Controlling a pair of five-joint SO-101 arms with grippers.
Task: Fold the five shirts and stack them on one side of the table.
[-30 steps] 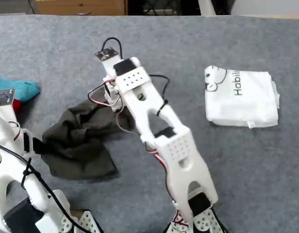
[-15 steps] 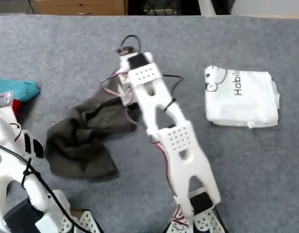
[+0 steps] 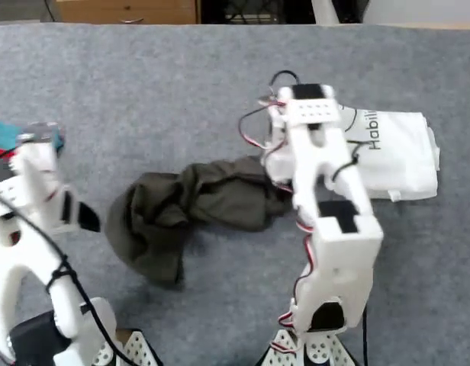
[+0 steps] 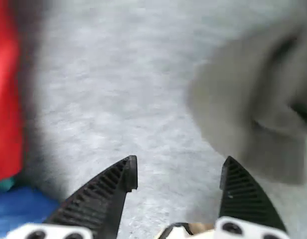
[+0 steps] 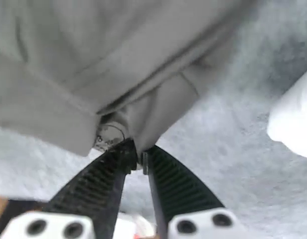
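Observation:
A crumpled dark olive shirt (image 3: 191, 210) lies stretched across the middle of the grey table. My right gripper (image 5: 139, 154) is shut on an edge of the olive shirt (image 5: 108, 74), at its end nearest the folded white shirt (image 3: 387, 155) on the right side. The right arm (image 3: 326, 198) stands just left of the white shirt (image 5: 293, 124). My left gripper (image 4: 177, 175) hangs open over bare table at the left, with nothing between its fingers. The olive shirt (image 4: 258, 109) lies off to one side of it, a red shirt (image 4: 6, 99) to the other.
A teal shirt (image 3: 10, 136) and a red one (image 3: 0, 154) lie at the table's left edge by the left arm (image 3: 37, 221). Blue cloth (image 4: 16, 211) shows near the left gripper. A wooden cabinet (image 3: 128, 11) stands beyond the far edge.
The right arm has swung to the right toward the white shirt, dragging the olive shirt with it and stretching it out. The left arm has shifted farther up the table.

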